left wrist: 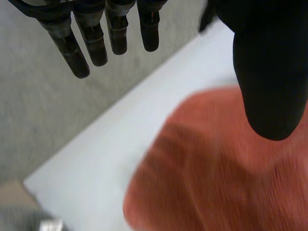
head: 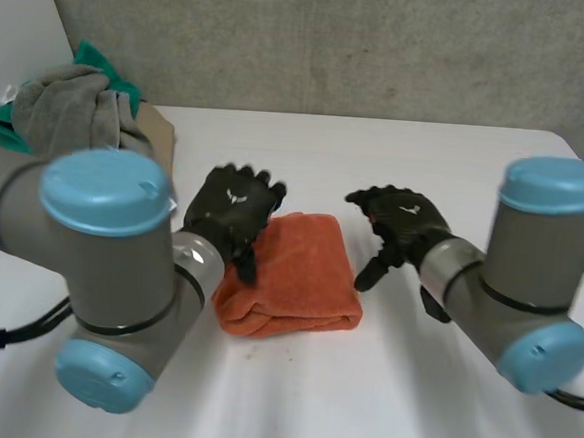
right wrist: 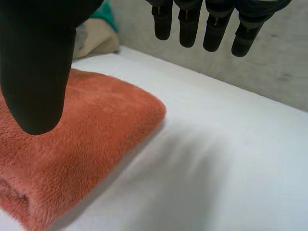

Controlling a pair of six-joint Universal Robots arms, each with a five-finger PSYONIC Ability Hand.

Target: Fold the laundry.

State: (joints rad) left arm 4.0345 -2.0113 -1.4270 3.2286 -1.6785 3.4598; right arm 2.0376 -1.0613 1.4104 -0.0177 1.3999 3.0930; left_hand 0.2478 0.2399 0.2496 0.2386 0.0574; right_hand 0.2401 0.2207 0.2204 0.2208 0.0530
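Note:
A folded orange towel (head: 298,275) lies in the middle of the white table (head: 396,166). My left hand (head: 230,213) hovers over its far left corner with straight fingers (left wrist: 96,41) and holds nothing; the towel (left wrist: 216,173) lies below its thumb. My right hand (head: 402,222) hangs just to the right of the towel, open and empty. In the right wrist view the towel (right wrist: 82,144) lies under the thumb, while the fingers (right wrist: 207,24) hang over bare table.
A heap of grey and green laundry (head: 69,108) sits at the far left of the table, with a tan piece (head: 158,134) beside it. The table's far edge runs along a grey wall (head: 384,45).

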